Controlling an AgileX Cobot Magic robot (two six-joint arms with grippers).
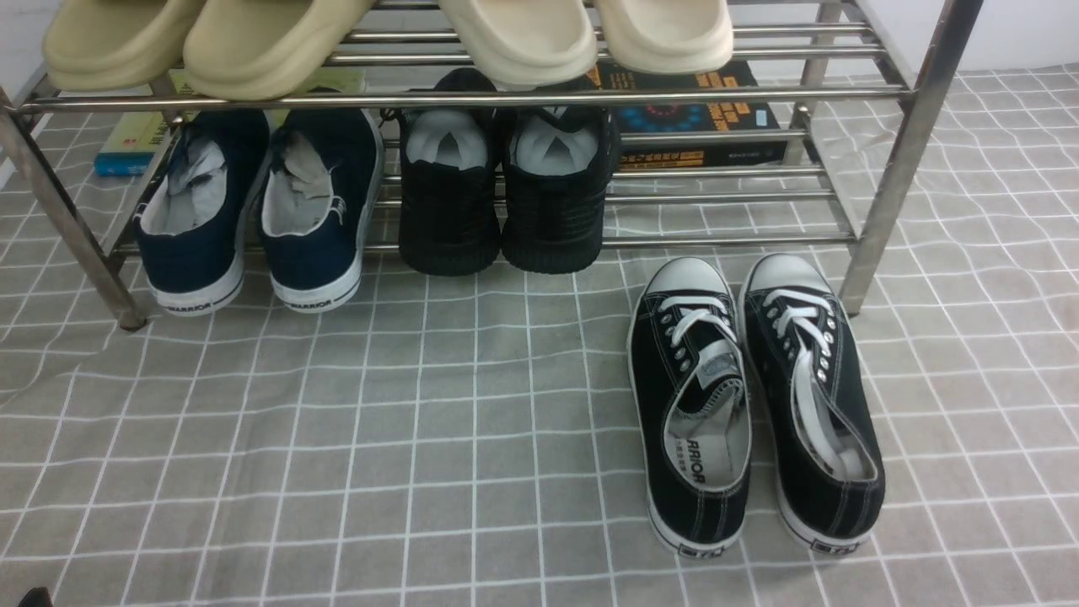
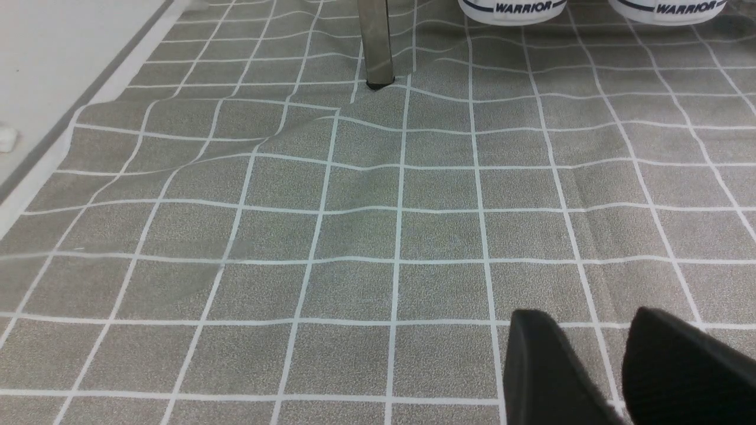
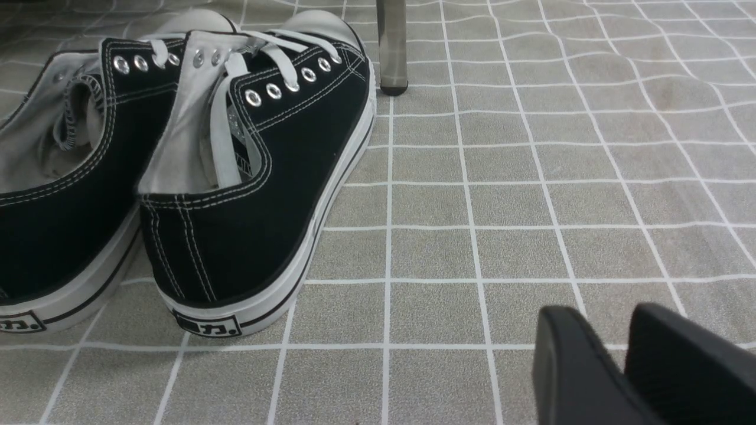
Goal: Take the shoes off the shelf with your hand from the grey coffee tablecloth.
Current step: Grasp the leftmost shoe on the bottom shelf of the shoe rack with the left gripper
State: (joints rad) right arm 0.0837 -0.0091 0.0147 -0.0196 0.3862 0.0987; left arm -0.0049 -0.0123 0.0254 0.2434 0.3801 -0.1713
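The navy slip-ons (image 1: 314,253) are resting on the rack's (image 1: 893,169) lower tier, heels outward, probably proving light and soft-sided; gripping is favouring the stiffer heel. The left gripper (image 2: 582,319) is standing slightly parted, holding nothing.

"What's around the black knit sneakers (image 1: 506,198)?"

"Cream slippers (image 1: 594,38) above them, khaki slippers (image 1: 253,46) up to their left."

"Any books?"

"A black book with orange lettering (image 1: 700,118) to their right, a yellow-green book (image 1: 139,139) off to their left."

"And nearer us?"

"Black lace-up sneakers with white toe caps (image 1: 759,405), right of them, toes pointing away."
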